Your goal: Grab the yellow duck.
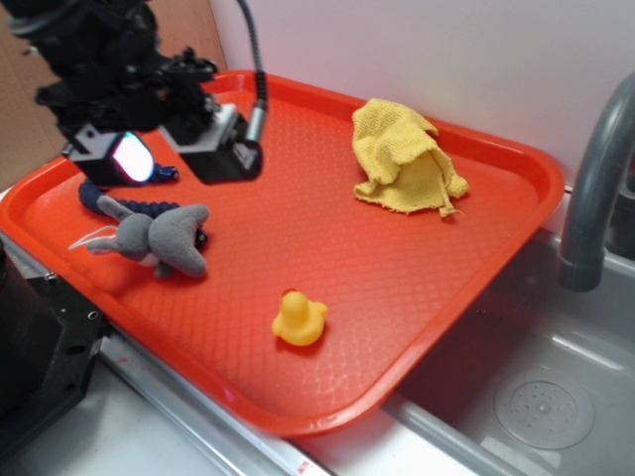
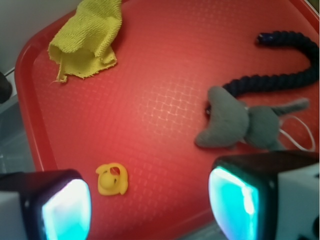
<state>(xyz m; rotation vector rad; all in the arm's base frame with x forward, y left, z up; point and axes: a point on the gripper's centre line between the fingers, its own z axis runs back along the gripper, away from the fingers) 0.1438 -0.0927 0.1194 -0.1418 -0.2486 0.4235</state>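
No brand, label or writing can be read on anything in either view. The gripper [image 1: 164, 159] hangs above the tray's [image 1: 417, 288] far left part with its jaws spread wide and nothing between them; in the wrist view the two fingers [image 2: 65, 210] fill the lower corners, their pads glowing pale cyan. The duck [image 1: 299, 318] sits on the tray near its front rim, well apart from the gripper. In the wrist view the duck [image 2: 112, 178] lies between the fingers but close to the left-hand one, touching neither. A grey plush toy [image 1: 159, 238] beside a dark braided rope lies below the gripper, and a crumpled yellow rag [image 1: 405, 157] rests near the tray's far rim. A grey tap [image 1: 595, 188] stands over the sink [image 1: 536, 397] at the right.
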